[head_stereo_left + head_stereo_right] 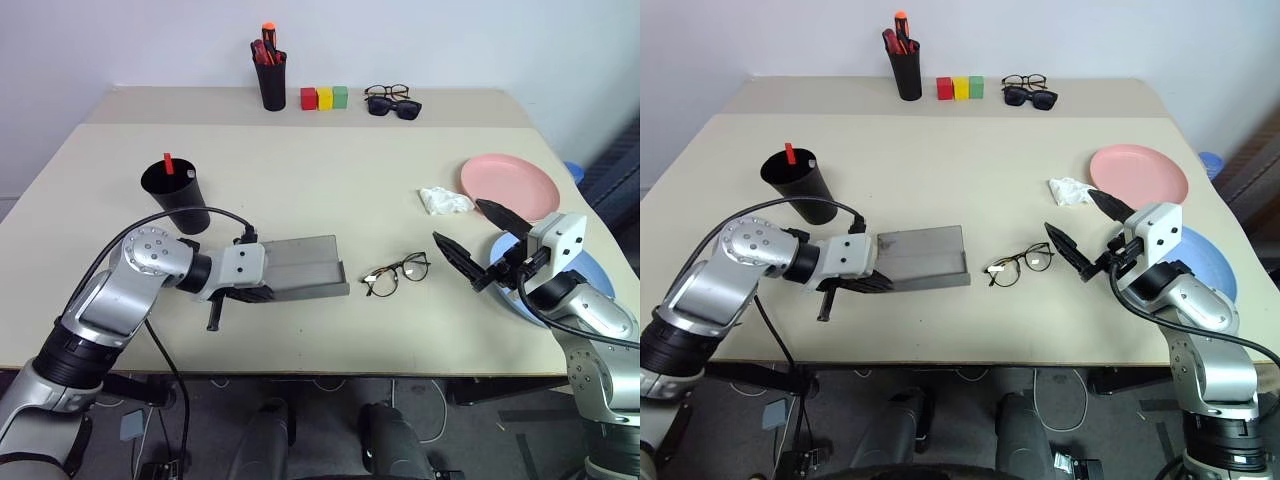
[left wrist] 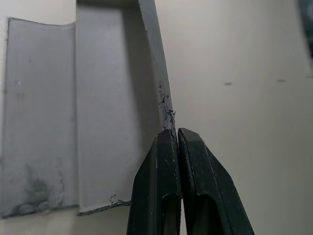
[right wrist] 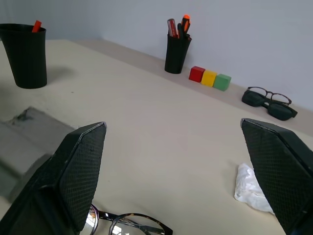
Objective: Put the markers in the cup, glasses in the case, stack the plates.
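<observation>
The grey case (image 1: 305, 262) lies open near the table's front, left of centre. My left gripper (image 2: 177, 133) is shut, and the case's raised near edge runs into its fingertips. The wire-framed glasses (image 1: 397, 273) lie on the table just right of the case. My right gripper (image 1: 457, 220) hovers open to the right of the glasses, empty. The black cup (image 1: 178, 195) stands at the left with a marker's red tip (image 1: 168, 162) poking out. The pink plate (image 1: 510, 183) sits at the right. The blue plate (image 1: 1210, 262) lies nearer, partly under my right arm.
A crumpled white tissue (image 1: 445, 201) lies beside the pink plate. Along the back edge stand a black pen holder (image 1: 270, 75) with red and orange pens and three coloured blocks (image 1: 323, 97). Black sunglasses with a second thin-framed pair (image 1: 392, 103) lie beside the blocks.
</observation>
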You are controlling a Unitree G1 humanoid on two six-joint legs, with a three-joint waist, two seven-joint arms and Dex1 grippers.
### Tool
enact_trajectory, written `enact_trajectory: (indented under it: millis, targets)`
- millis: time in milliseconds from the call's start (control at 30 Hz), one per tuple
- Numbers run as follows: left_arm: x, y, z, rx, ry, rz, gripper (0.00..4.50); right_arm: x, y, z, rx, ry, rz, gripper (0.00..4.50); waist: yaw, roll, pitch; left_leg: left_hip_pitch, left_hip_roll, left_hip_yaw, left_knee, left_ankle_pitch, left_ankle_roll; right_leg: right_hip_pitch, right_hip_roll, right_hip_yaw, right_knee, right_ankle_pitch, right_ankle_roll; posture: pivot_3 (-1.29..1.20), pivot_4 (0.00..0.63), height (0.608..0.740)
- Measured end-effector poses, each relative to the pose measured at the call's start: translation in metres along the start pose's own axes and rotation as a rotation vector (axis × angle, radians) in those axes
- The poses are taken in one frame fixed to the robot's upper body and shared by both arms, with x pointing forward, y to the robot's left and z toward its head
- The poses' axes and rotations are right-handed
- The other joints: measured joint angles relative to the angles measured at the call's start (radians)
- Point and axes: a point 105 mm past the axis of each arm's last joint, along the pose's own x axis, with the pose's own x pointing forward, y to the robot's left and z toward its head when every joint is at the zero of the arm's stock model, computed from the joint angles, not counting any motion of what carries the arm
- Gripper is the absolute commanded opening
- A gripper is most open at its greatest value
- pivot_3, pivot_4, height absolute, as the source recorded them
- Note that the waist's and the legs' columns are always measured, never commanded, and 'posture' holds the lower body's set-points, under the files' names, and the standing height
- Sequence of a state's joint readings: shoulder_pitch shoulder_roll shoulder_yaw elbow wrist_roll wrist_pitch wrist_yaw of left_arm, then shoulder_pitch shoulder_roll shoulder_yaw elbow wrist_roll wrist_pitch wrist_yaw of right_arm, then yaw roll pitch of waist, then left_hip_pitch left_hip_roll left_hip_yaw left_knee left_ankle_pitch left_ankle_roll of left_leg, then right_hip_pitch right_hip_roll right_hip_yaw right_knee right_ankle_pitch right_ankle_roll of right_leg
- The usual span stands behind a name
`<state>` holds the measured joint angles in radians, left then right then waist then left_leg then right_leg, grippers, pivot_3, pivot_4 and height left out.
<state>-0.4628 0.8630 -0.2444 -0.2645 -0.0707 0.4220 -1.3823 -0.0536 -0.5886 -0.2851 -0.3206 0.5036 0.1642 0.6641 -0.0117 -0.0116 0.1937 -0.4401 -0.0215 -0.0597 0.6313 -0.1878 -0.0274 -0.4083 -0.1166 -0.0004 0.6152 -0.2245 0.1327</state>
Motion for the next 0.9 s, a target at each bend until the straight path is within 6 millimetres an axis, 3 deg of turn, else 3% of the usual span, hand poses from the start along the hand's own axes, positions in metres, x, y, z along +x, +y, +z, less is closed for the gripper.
enact_trajectory:
  millis: [133, 267, 500, 800, 900]
  targets:
    - [0.000, -0.013, 0.000, 0.012, 0.008, -0.057, 0.10, -0.003, -0.001, -0.001, 0.001, 0.007, -0.007, 4.50, 0.001, 0.000, 0.000, 0.000, 0.000, 0.000, 0.000, 0.000, 0.000, 0.000, 0.000, 0.000, 0.000, -0.001, -0.002, 0.00, 0.150, 0.740]
    - [0.011, -0.011, 0.004, 0.010, 0.023, -0.048, 0.10, -0.004, -0.001, -0.001, -0.001, 0.008, -0.009, 4.50, 0.005, 0.000, 0.000, 0.000, 0.000, 0.000, 0.000, 0.000, 0.000, 0.000, 0.000, 0.000, 0.000, -0.001, -0.002, 0.00, 0.150, 0.740]
    - [0.048, 0.021, 0.036, -0.019, -0.003, 0.052, 0.10, -0.009, -0.002, 0.004, -0.020, 0.002, -0.027, 4.50, 0.016, 0.000, 0.000, 0.000, -0.001, 0.000, 0.001, 0.000, 0.000, 0.001, 0.000, 0.000, 0.000, -0.001, -0.001, 0.00, 0.150, 0.740]
    - [0.064, 0.067, 0.047, -0.107, 0.037, 0.211, 0.10, -0.019, -0.004, 0.006, -0.036, 0.015, -0.071, 4.50, 0.018, 0.000, 0.000, 0.000, -0.001, 0.000, 0.001, 0.000, 0.000, 0.001, 0.000, 0.000, 0.000, -0.001, -0.001, 0.00, 0.150, 0.740]
    - [0.064, 0.073, 0.049, -0.099, 0.036, 0.230, 0.10, -0.021, -0.005, 0.005, -0.037, 0.020, -0.082, 4.50, 0.016, 0.000, 0.000, 0.000, 0.000, 0.000, 0.000, 0.000, 0.000, 0.000, 0.000, 0.000, 0.000, -0.001, -0.001, 0.00, 0.150, 0.740]
